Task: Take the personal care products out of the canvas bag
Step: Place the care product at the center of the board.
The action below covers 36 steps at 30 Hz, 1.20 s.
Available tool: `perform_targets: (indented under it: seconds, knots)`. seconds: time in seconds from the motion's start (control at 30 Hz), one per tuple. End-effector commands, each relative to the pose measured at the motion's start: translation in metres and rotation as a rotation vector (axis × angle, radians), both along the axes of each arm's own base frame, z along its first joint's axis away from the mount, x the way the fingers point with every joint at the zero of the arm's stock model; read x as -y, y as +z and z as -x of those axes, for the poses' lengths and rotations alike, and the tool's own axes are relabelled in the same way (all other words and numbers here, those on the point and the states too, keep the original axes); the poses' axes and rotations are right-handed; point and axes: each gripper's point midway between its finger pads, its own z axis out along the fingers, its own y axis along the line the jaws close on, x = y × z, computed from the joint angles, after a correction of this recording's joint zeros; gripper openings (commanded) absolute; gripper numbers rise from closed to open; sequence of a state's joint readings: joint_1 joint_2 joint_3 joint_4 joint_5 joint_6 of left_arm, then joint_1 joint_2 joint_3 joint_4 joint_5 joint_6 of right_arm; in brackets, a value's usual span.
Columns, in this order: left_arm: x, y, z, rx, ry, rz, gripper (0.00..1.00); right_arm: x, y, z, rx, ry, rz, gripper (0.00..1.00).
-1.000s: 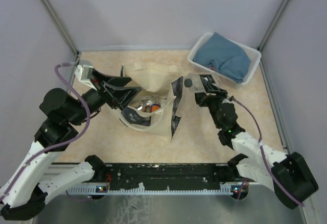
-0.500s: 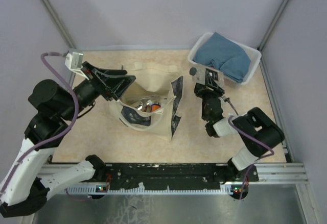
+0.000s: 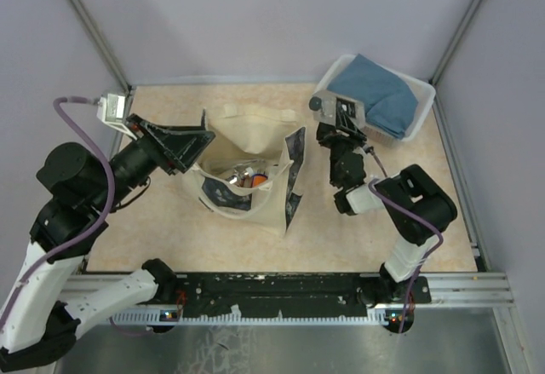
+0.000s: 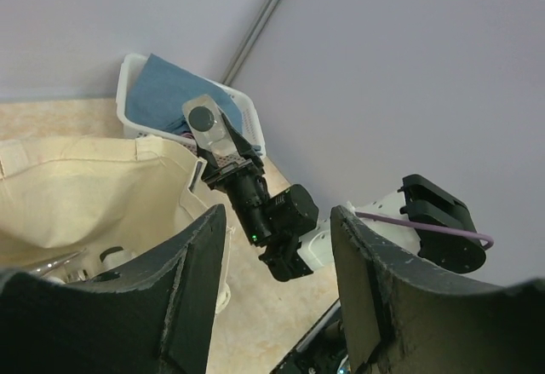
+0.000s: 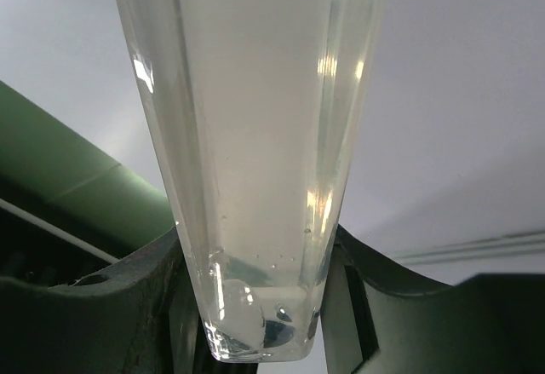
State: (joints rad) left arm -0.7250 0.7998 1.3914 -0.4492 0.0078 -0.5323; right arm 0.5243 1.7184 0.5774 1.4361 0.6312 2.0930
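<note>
Bottle [image 5: 255, 135], pale and dark-capped, is clamped in the right hand [image 3: 339, 125] at the canvas bag's [image 3: 266, 208] two o'clock, probably for setting down; left hand [image 3: 194, 141] hovers spread at nine o'clock.

In the right gripper [image 3: 334, 112], a pale dark-capped bottle [image 3: 329, 105], just beside the white basket [image 3: 387, 132]

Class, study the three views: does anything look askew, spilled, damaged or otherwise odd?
Nothing looks spilled or broken. The canvas bag sags crumpled with its mouth gaping and bottles inside. The white basket sits at an angle to the table. The right gripper holds a clear bottle aloft.
</note>
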Motion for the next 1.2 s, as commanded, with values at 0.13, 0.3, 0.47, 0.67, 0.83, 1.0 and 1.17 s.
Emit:
perform_targets:
  seconds: [0.13,0.3,0.47,0.67,0.83,1.0,1.17]
  knots:
    - [0.041,-0.049,-0.026,-0.151,-0.068,-0.095,0.60,-0.023,0.146,0.059,0.544,0.446,-0.106,0.00]
    - [0.069,-0.073,-0.062,-0.127,-0.059,-0.153,0.69,-0.032,0.174,0.099,0.650,0.537,-0.029,0.00]
    - [0.106,-0.092,-0.097,-0.123,-0.094,-0.254,0.82,-0.041,0.197,0.129,0.704,0.611,0.037,0.00]
    - [0.120,-0.088,-0.117,-0.057,-0.043,-0.253,0.93,-0.043,0.208,0.142,0.739,0.634,0.043,0.00]
    - [0.128,-0.066,-0.117,0.025,-0.016,-0.218,0.93,-0.049,0.206,0.141,0.728,0.639,0.033,0.00]
    - [0.139,-0.051,-0.107,0.078,-0.015,-0.200,0.94,-0.052,0.200,0.135,0.723,0.641,0.005,0.00]
    - [0.157,-0.050,-0.105,0.112,-0.031,-0.188,0.94,-0.060,0.200,0.133,0.721,0.657,-0.008,0.00]
